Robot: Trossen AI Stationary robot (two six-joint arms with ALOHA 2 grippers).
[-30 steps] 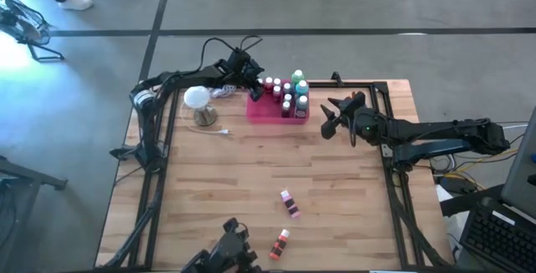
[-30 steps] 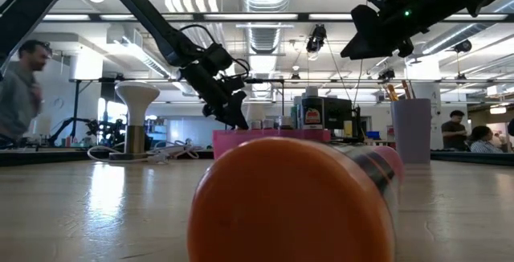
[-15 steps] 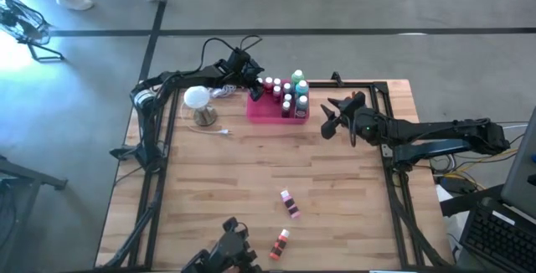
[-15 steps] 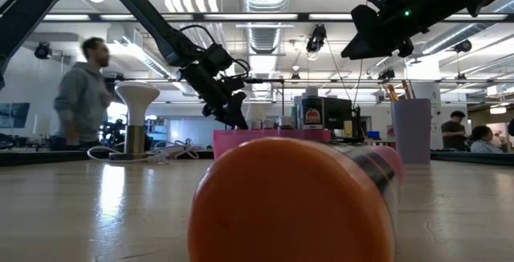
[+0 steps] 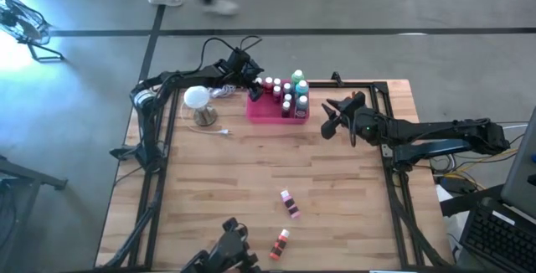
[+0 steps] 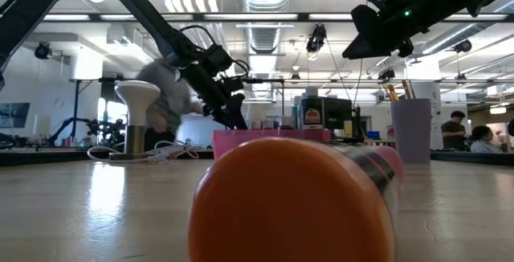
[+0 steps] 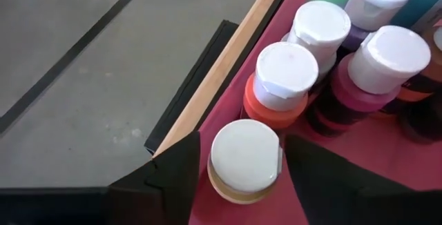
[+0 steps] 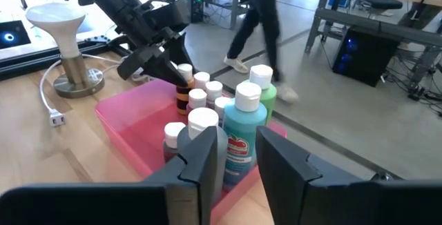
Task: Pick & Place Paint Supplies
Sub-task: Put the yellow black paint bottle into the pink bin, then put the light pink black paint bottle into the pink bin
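Room: busy workshop with grey floor, someone walking past beyond the wooden counter.
Left pincer: down at the far corner of the pink tray, fingers spread either side of a white-capped pale orange bottle. Doesn't look like it's squeezing, small gaps both sides.
Right around it: a red-orange bottle and more white caps packed just beyond that bottle, touching or nearly so.
Right pincer: hanging in the air beside the tray's other end, fingers a bit apart, nothing in them. Blue bottle and green bottle sit right in front of it.
Further out: pink bottle and orange bottle lying on the near counter, well away from both pincers. Lamp just beside the left arm.
Risk: my guess, bottles are so crowded that a finger catches the neighbour and tips it, or drags the tray.
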